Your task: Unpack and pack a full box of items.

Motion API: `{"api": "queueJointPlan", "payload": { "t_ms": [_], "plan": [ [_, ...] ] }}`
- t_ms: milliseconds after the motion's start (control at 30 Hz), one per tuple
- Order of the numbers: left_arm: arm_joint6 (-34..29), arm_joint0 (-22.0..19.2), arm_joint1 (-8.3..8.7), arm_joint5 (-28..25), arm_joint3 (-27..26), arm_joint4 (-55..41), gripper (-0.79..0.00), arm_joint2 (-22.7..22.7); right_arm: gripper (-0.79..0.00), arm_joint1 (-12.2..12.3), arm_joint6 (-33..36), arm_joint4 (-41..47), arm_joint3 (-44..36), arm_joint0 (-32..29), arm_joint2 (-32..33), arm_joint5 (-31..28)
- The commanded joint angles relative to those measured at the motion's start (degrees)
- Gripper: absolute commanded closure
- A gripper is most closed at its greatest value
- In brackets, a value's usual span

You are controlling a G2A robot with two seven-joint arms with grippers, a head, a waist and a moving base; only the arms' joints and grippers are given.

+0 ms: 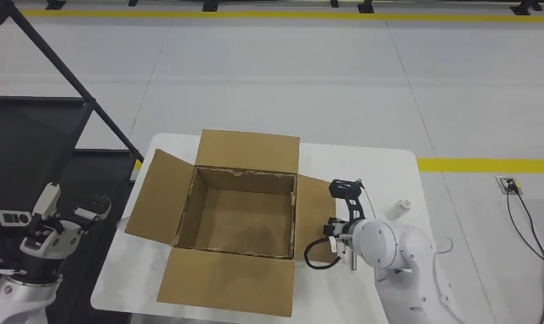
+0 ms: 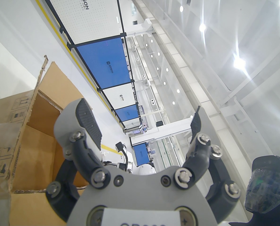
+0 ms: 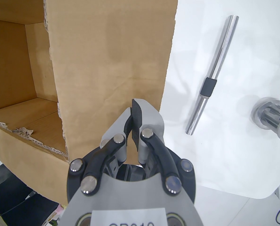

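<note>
- Bench (image 1: 374, 167): white, carries the box.
- Box (image 1: 238, 226): mid-bench, all four flaps folded out.
- Left fingers (image 2: 87, 118): spread wide, tilted upward beside the box.
- Right fingers (image 3: 136, 116): pressed together above the right flap.
- Rod (image 3: 211, 76): flat on the bench near that flap.
- Spool (image 3: 270, 116): near the rod.

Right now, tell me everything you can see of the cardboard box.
The cardboard box is plain brown corrugated board, standing upright on the white table with its top open and all four flaps folded outward. Its inside looks empty, the floor bare. The fold edges are ragged and torn, and one flap's outer face carries printed marks. The right claw, shut, hangs by the flap on the robot's right; whether it touches cannot be told.
</note>
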Motion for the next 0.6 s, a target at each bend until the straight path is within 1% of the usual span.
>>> {"api": "queueJointPlan", "payload": {
  "t_ms": [0, 167, 333, 567],
  "plan": [
    [0.0, 0.0, 0.0, 0.0, 0.0, 0.0, -0.785, 0.0, 0.0, 0.0, -0.5, 1.0, 2.0, 0.2, 0.2, -0.1],
    [0.0, 0.0, 0.0, 0.0, 0.0, 0.0, -0.785, 0.0, 0.0, 0.0, -2.1, 3.3, 5.9, 0.7, 0.2, -0.8],
    [0.0, 0.0, 0.0, 0.0, 0.0, 0.0, -0.785, 0.0, 0.0, 0.0, -3.7, 6.1, 7.0, 0.5, -0.4, -1.9],
    [0.0, 0.0, 0.0, 0.0, 0.0, 0.0, -0.785, 0.0, 0.0, 0.1, -5.4, 7.1, 8.7, 0.5, -0.7, -1.8]
  ]
}}
